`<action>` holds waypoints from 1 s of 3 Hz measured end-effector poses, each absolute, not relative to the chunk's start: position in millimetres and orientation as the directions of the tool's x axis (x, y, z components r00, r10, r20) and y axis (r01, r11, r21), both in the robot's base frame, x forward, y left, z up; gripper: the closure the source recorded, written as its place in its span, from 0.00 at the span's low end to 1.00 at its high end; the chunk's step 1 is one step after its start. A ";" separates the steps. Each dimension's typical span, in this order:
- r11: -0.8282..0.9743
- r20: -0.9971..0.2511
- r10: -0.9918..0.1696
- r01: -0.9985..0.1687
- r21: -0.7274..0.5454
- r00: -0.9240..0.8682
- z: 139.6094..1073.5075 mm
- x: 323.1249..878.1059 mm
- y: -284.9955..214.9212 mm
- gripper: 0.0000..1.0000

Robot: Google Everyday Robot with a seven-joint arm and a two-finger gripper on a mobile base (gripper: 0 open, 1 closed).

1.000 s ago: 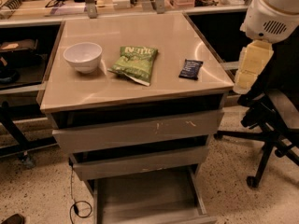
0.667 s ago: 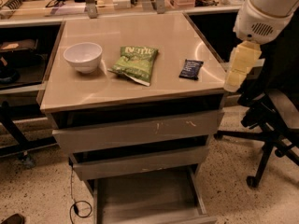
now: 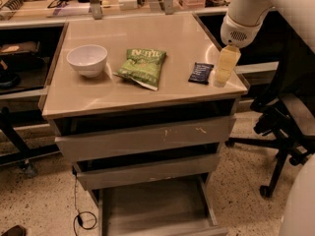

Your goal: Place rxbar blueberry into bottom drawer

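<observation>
The rxbar blueberry [image 3: 201,73], a small dark navy bar, lies flat near the right edge of the beige cabinet top [image 3: 123,90]. My gripper [image 3: 225,68], with pale yellowish fingers, hangs from the white arm just right of the bar, low over the cabinet top and apart from it. The bottom drawer [image 3: 157,213] is pulled out below the two upper drawers, and its flat floor shows nothing in it.
A green chip bag [image 3: 143,66] lies mid-top and a white bowl [image 3: 87,60] stands at the left. The two upper drawers [image 3: 142,141] are pushed in. A black office chair [image 3: 283,132] stands to the right. A cable [image 3: 81,215] lies on the floor at left.
My gripper has moved left and down, from beyond the cabinet's right edge to just beside the bar. The bar, bag and bowl have not moved.
</observation>
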State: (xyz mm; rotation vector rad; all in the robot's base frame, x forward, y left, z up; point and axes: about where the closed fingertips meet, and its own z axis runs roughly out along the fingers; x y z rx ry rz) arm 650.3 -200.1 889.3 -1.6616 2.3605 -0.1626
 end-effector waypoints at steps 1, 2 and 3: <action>0.343 -0.139 -0.938 -0.910 -0.233 -0.319 889.3 650.3 -200.1 0.00; 0.339 -0.171 -0.936 -0.917 -0.209 -0.307 881.2 664.3 -188.4 0.00; 0.326 -0.202 -0.935 -0.931 -0.164 -0.292 862.8 699.5 -166.2 0.00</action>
